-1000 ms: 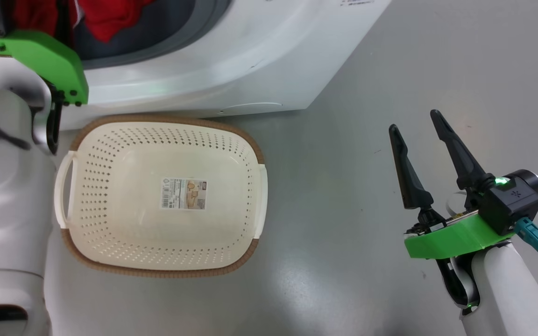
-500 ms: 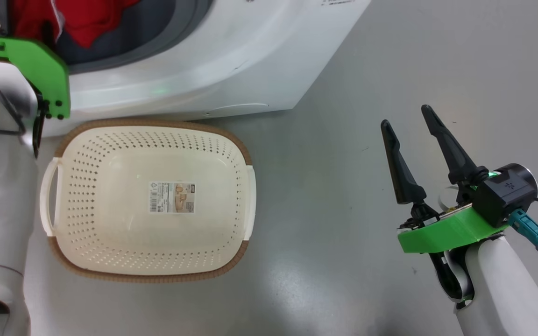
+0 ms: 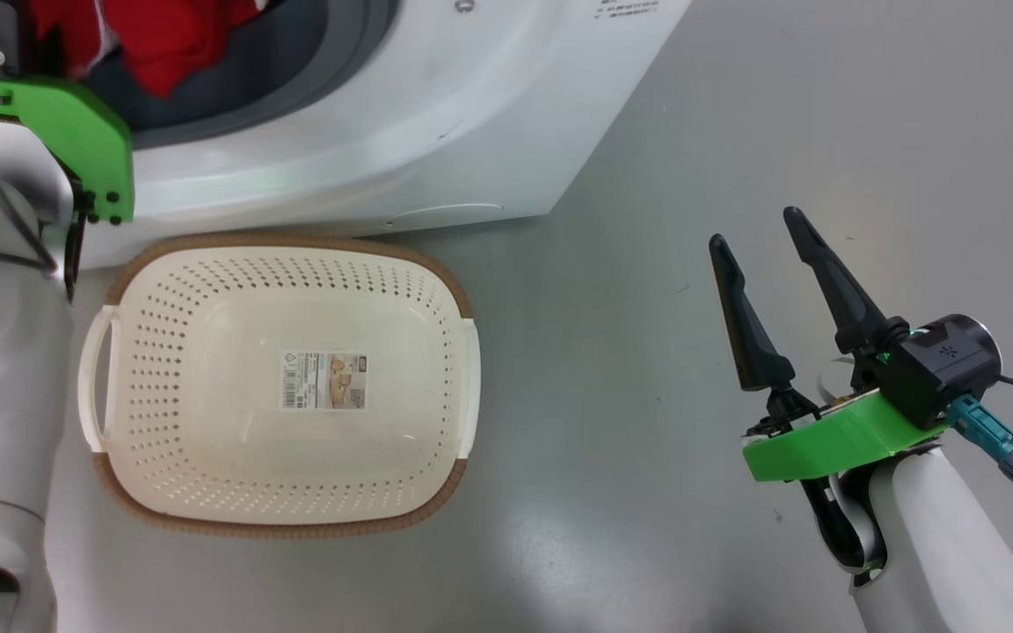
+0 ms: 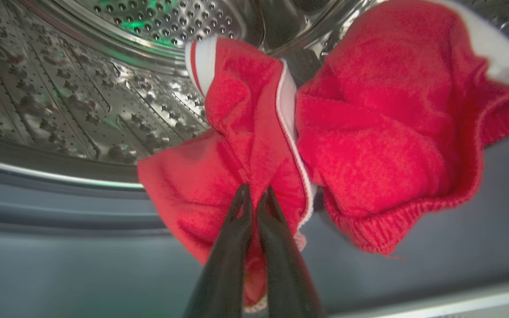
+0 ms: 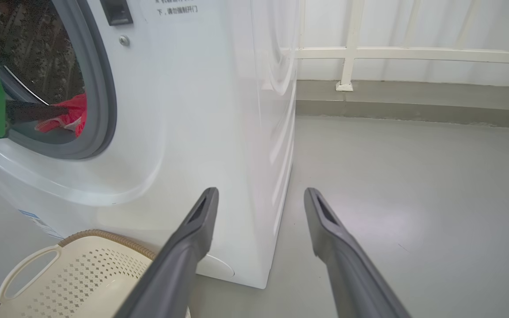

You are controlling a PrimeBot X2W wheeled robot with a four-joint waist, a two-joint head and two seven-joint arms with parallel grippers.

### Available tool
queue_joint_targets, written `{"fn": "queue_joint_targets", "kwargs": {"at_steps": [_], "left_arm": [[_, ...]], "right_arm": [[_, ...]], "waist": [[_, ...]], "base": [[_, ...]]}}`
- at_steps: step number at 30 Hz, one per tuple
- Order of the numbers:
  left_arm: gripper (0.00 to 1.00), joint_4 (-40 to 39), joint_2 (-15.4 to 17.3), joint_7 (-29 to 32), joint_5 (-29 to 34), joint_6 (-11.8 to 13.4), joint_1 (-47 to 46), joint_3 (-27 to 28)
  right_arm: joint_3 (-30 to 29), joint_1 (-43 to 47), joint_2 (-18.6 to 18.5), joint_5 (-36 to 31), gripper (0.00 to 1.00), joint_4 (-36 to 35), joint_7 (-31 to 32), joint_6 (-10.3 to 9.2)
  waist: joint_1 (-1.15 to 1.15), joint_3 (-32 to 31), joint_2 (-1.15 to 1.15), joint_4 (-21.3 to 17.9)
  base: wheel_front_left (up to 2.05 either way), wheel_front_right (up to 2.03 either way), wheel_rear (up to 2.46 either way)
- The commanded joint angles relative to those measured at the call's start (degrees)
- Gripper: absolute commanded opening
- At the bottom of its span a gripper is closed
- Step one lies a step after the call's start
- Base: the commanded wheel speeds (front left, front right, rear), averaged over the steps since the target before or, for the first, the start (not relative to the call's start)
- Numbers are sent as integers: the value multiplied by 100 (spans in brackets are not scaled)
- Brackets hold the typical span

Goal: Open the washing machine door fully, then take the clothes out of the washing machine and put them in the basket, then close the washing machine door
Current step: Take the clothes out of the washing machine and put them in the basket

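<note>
Clothes tight between fingers of left tool

The head camera looks steeply down from above onto the basket and the foot of the washing machine. The left wrist camera sits close at the drum, facing the clothes. The right wrist camera, low over the floor, faces the washing machine's front and side, sharing both basket and washing machine with the head view.

One washing machine, one basket, two grippers: left gripper, right gripper (clothes bunched, uncountable)
</note>
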Motion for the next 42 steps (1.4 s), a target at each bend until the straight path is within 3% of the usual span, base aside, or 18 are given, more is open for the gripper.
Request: {"fn": "queue_joint_targets", "kwargs": {"at_steps": [1,14,26,42], "left_arm": [[0,-195,300,-258,-67,97,-40,69],[0,-541,91,-1301,-873,-119,306,633],[0,-2260,-149,-1359,-1129,-328,1219,1010],[0,-3358,-330,-1360,-939,-413,2389,1083]], "right_arm": [[157,84,13,46,100,-95,-36,28],[68,153,13,-65,100,-33,-36,28],[53,161,13,-192,100,79,-36,28],[41,384,13,-201,100,164,-36,28]], "waist": [[0,-45,0,17],[0,-212,0,153],[0,-428,0,314],[0,-1075,0,423]], "base": [[0,0,0],[0,0,0],[0,0,0],[0,0,0]]}}
